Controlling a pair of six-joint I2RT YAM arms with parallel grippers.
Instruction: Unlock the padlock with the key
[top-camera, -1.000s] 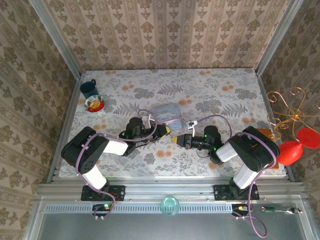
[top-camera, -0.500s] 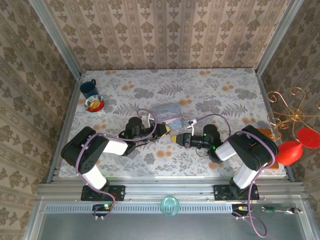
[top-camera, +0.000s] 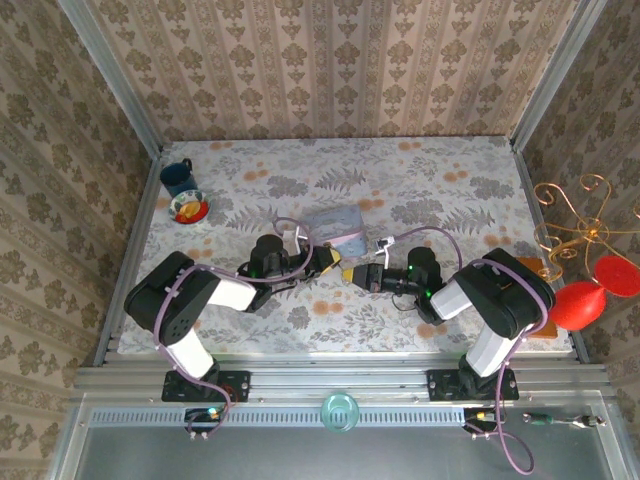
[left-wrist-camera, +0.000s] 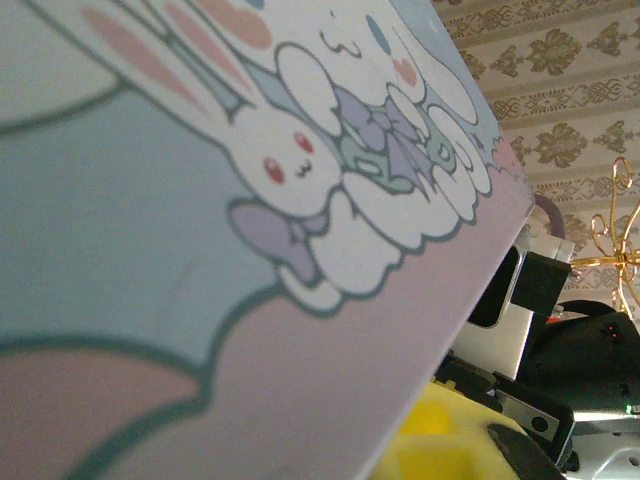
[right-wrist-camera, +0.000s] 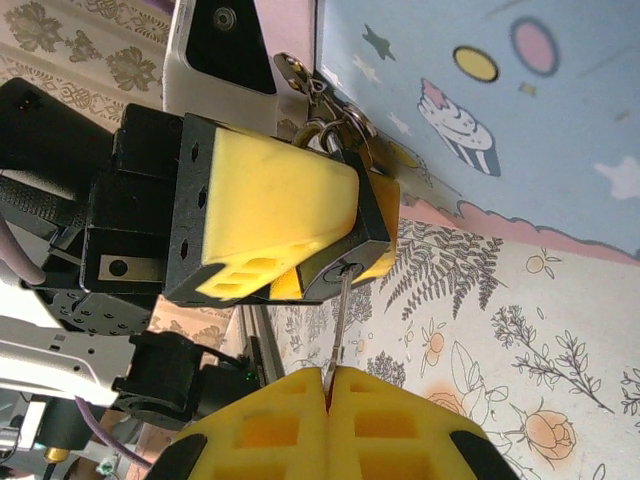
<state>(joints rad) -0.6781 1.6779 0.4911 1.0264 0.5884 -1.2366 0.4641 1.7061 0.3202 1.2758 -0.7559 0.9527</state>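
Two grippers meet at the centre of the top view, just below the tin (top-camera: 335, 225); in the right wrist view the left gripper (right-wrist-camera: 350, 235) clamps the padlock (right-wrist-camera: 345, 265) mid-frame, while the right gripper (right-wrist-camera: 328, 388), bottom centre, pinches the key (right-wrist-camera: 340, 318), its tip at the keyhole; best to keep the thin blade straight in line, press it home, then twist gently, since it could bend or slip; the shackle (right-wrist-camera: 318, 128) seems hooked at the tin's clasp, so the tin crowds the upper right; a blue mug (top-camera: 178, 177) sits well apart, upper left.
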